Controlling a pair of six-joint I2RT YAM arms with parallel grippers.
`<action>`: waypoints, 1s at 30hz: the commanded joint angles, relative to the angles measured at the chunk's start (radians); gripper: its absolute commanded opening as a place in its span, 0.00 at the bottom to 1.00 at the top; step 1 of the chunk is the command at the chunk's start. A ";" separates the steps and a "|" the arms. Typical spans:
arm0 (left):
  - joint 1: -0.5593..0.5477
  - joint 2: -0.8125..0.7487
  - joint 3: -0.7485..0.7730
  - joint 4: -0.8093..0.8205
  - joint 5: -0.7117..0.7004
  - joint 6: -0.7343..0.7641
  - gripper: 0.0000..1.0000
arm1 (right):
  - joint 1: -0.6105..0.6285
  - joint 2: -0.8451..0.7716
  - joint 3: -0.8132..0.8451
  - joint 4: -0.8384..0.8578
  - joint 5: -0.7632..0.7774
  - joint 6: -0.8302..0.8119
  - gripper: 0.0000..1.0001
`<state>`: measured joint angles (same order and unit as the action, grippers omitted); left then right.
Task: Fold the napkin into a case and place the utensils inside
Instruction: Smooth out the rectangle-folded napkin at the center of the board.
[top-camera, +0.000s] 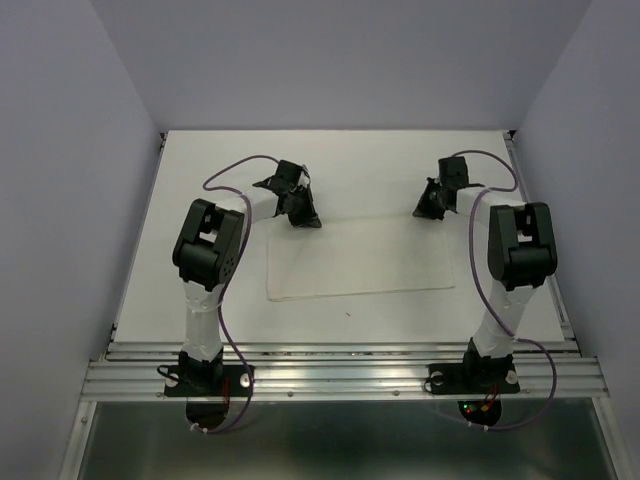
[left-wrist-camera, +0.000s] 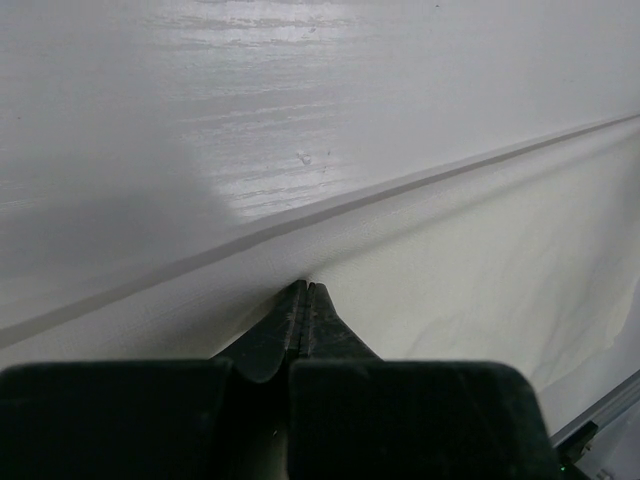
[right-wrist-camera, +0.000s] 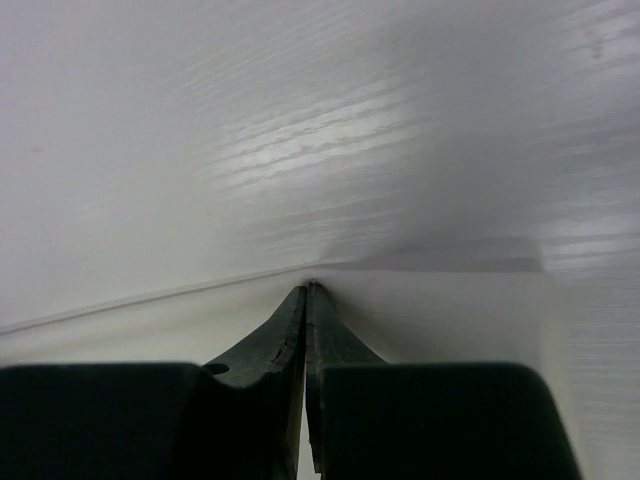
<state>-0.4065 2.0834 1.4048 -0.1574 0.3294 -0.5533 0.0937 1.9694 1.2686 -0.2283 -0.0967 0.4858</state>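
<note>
At far edge of thin white rectangular napkin (top-camera: 360, 258), flat on white tabletop (top-camera: 220, 160): left pincer (left-wrist-camera: 306, 288) and right pincer (right-wrist-camera: 306, 290) pinching it. Lift evenly (corners level), fold toward near edge.

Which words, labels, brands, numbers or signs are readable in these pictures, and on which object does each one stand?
There are none. The napkin, the table, the left hand and the right hand carry no readable text. Small green and red lights glow at the near edge, forming no sign.
</note>
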 joint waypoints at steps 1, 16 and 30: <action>0.025 0.020 -0.017 -0.111 -0.112 0.078 0.00 | -0.074 -0.029 -0.021 -0.017 0.068 -0.033 0.06; 0.093 -0.029 0.017 -0.163 -0.125 0.110 0.00 | -0.132 -0.010 -0.046 -0.019 0.123 -0.041 0.05; 0.173 -0.083 -0.084 -0.168 -0.191 0.116 0.00 | -0.150 -0.007 -0.060 -0.017 0.132 -0.044 0.04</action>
<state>-0.2611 2.0293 1.3708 -0.2314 0.2558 -0.4854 -0.0292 1.9553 1.2469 -0.2134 -0.0593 0.4751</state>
